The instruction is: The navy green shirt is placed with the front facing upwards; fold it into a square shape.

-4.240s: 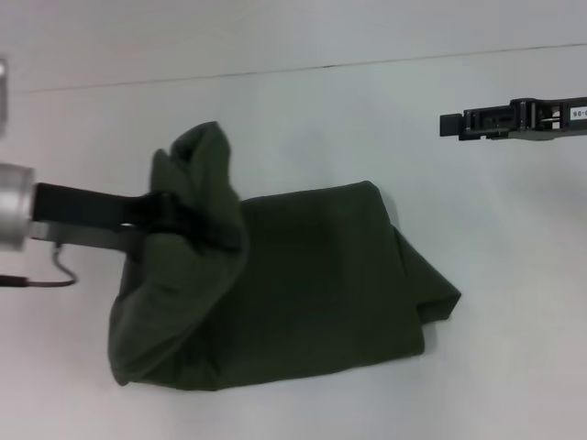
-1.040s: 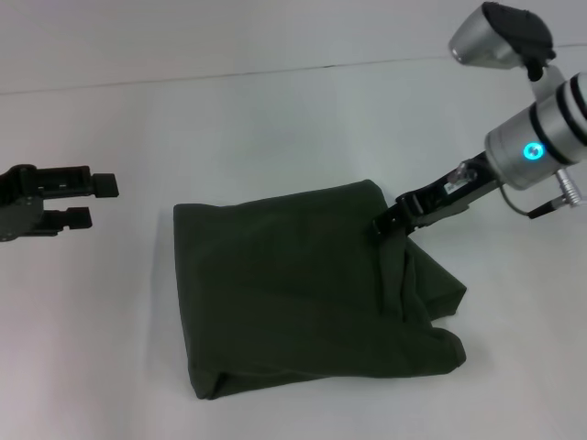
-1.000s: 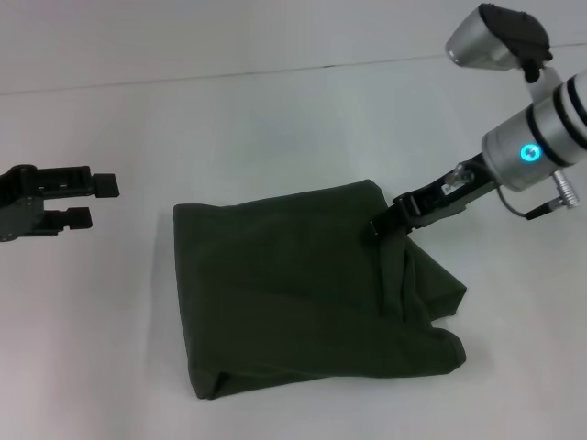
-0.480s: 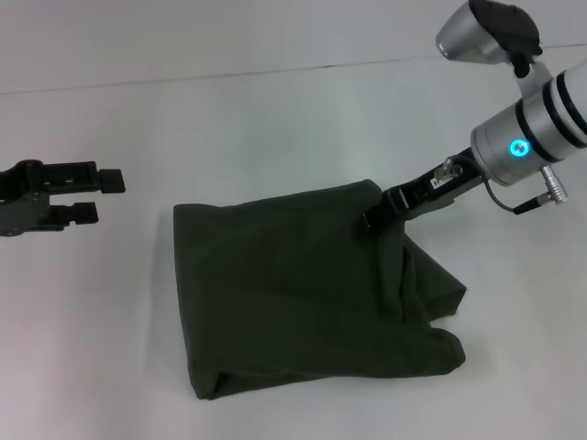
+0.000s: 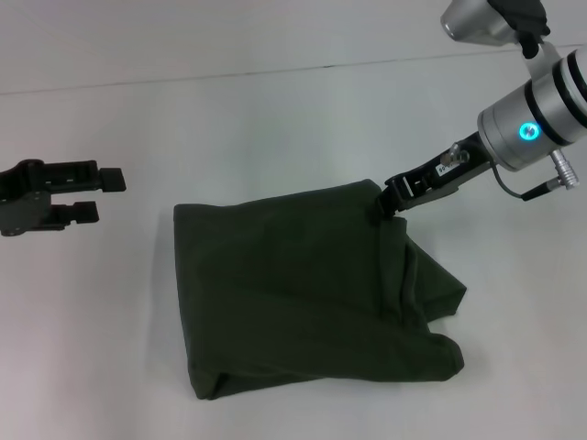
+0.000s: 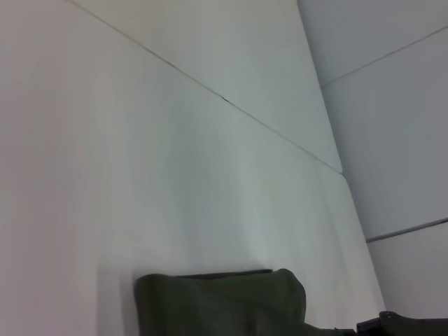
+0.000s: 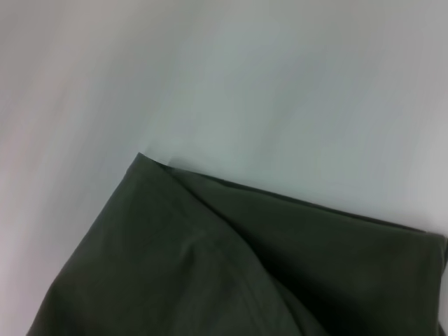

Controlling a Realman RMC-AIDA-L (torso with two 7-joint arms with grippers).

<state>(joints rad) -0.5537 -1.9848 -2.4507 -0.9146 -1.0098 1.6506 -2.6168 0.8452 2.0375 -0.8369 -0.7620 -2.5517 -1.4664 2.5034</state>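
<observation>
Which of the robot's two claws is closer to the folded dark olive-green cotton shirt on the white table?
The right. The right gripper is at the dark olive-green cotton shirt's far right corner, while the left gripper hangs open over bare table, well off the shirt's left edge.

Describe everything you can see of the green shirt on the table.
The navy green shirt is dark olive, soft matte cloth, folded into a rough rectangle lying flat on the white table. Only plain fabric shows. Loose folds bulge from its right side. The right claw meets its far right corner; the left claw stays clear.

Left pincer (image 5: 103, 192) open at far left; right pincer (image 5: 385, 203) angled down, tips hidden.
</observation>
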